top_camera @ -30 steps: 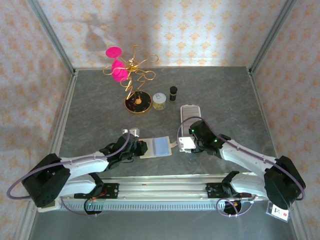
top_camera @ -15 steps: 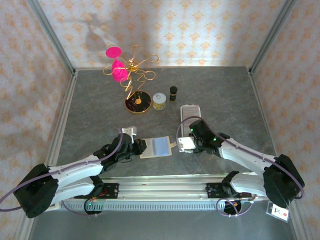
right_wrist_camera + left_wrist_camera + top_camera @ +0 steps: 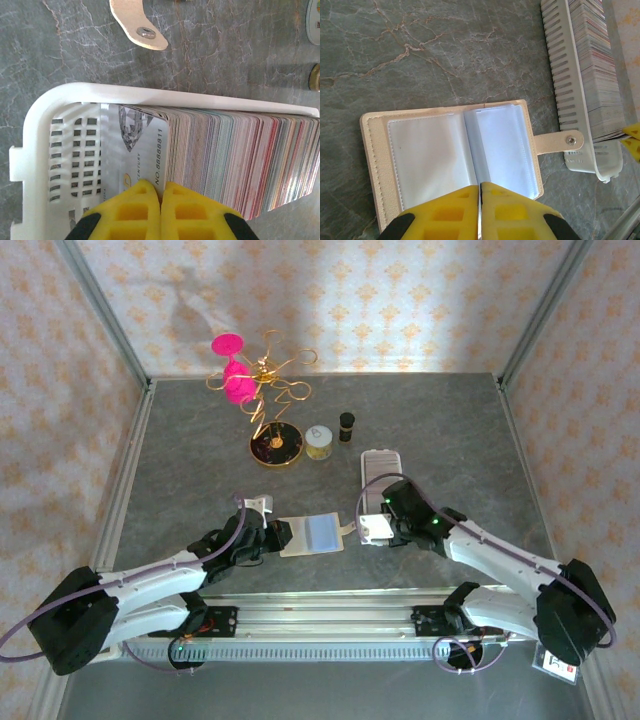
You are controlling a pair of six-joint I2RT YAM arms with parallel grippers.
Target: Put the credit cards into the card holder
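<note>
Seen from above, the open card holder point(image 3: 312, 535) is laid flat, the white tray point(image 3: 380, 462) at its 2 o'clock. The tray's front credit card point(image 3: 140, 145) is pinched by the closed right gripper point(image 3: 161, 186); the left gripper point(image 3: 480, 187) is seen closed at the holder's 9 o'clock edge.

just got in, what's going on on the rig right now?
The right gripper is shut on the front card of the stack standing in the white tray, apparently ready to pull it out. The left gripper is shut at the left edge of the card holder, which lies open on the table. Its clear sleeves look empty.
</note>
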